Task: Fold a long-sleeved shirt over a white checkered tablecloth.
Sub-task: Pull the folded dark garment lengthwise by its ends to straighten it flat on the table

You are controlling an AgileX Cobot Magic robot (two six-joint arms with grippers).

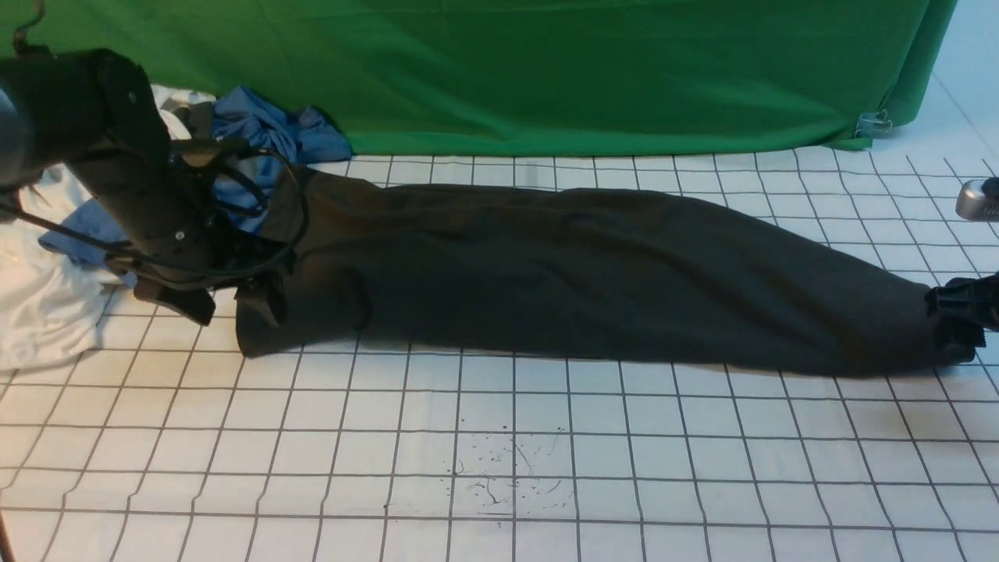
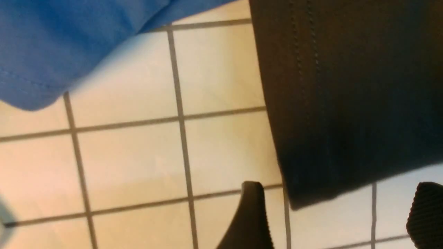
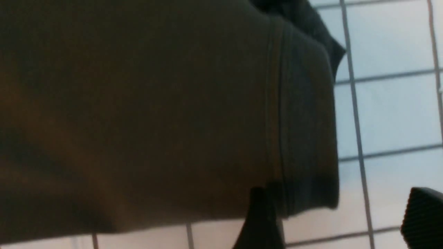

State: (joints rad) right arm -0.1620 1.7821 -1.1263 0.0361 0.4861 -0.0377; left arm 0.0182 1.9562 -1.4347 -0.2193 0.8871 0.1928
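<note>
Left gripper [image 1: 222, 300] and right gripper [image 1: 956, 320], jaws apart, poised low at opposite ends of the long-sleeved shirt [image 1: 585, 281].

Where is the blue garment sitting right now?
In the front view the blue garment is bunched at the far left, at the foot of the green backdrop, between the white garments and the long-sleeved shirt's left end.

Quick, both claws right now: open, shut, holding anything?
Left claw: open, gripping nothing, at one end of the long-sleeved shirt.
Right claw: open, gripping nothing, at the shirt's other end.
</note>
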